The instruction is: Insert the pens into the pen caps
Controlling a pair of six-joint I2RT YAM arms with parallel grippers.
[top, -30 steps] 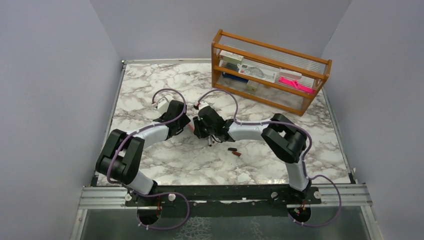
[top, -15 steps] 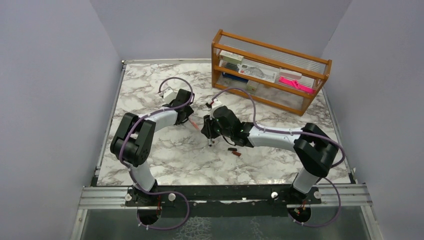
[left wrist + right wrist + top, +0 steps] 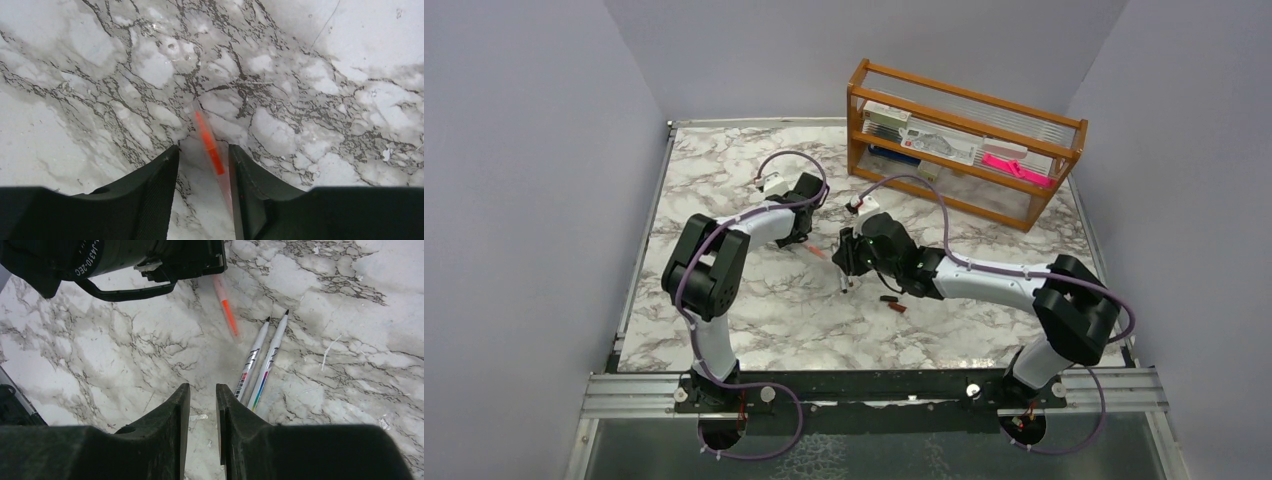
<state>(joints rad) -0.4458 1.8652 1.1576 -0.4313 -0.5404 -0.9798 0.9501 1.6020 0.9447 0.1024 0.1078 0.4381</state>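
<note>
Top external view: the left tool [image 3: 810, 238] points down at the orange pen [image 3: 815, 251], which lies flat on the marble table [image 3: 724, 300] left of centre. A second ago this tool was in nearly the same place; the right tool [image 3: 846, 272] has since risen, and the two tools are still close together. The silvery-grey pens [image 3: 844, 283] lie just below the right tool, mostly hidden by it. The black cap [image 3: 886, 298] and the dark red cap [image 3: 898, 307] lie together on the table to the right of the pens, where they were before. A wooden rack [image 3: 964, 150] stands at the back right.

Left wrist view: the two fingers straddle the orange pen – released, not clenched, with bare marble showing between the pen and the left finger. The pen runs close along the right finger.

Right wrist view: the right tool's fingers stand a narrow slit apart, grasping nothing. The silvery-grey pens lie side by side just beyond the right finger, dark tips pointing away.
</note>
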